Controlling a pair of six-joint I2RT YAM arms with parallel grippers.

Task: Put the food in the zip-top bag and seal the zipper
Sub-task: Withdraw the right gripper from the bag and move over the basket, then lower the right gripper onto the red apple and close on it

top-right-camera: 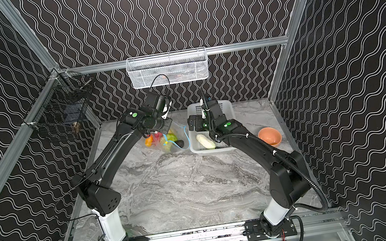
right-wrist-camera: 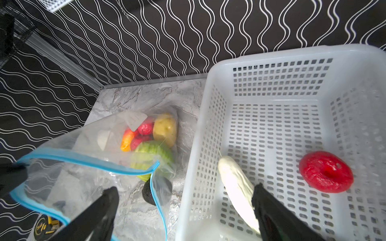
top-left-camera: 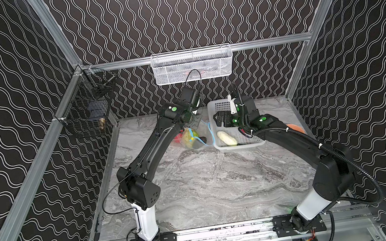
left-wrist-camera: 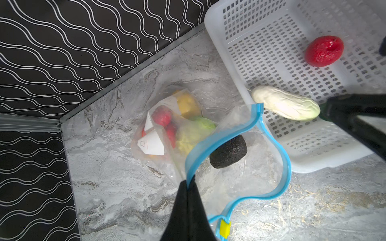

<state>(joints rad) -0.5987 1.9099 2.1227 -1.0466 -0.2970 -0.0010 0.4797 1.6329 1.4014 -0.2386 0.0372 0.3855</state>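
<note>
- The left end effector [left-wrist-camera: 189, 184] is fully closed, its two fingers pinching one lip of the zipper [left-wrist-camera: 286, 167], the light-blue strip along the mouth of the zip-top bag [left-wrist-camera: 240, 183]. That lip is lifted off the counter [top-left-camera: 209, 183], so the mouth gapes in a wide loop
- The yellow slider [left-wrist-camera: 225, 228] sits on the strip close beside this end effector's fingers, where the two lips meet
- Inside the bag, beyond the pinching fingertips, the dark oval [left-wrist-camera: 228, 151] lies nearest, just within the mouth
- Further from the fingertips, the green cabbage [right-wrist-camera: 154, 152], two red pieces [right-wrist-camera: 146, 127], the yellow potato [right-wrist-camera: 165, 130] and the yellow-orange fruit [right-wrist-camera: 127, 139] are bunched at the closed end, near the white label [left-wrist-camera: 151, 144]
- The right end effector [right-wrist-camera: 184, 192] has its jaws spread wide and grips nothing. It hangs over the wall of the white basket [right-wrist-camera: 271, 54] that faces the bag, with one finger on the bag's side above the open mouth and the other on the basket's side
- The white long vegetable [right-wrist-camera: 234, 183] lies on the basket floor right at that second finger, which overlaps its end; whether they touch cannot be told
- A third red piece [right-wrist-camera: 325, 171] lies on the basket floor further out on that finger's side, apart from the vegetable
- The orange bowl [top-right-camera: 270, 136] stands on the counter behind the right end effector, on the far side of the basket from the bag
</note>
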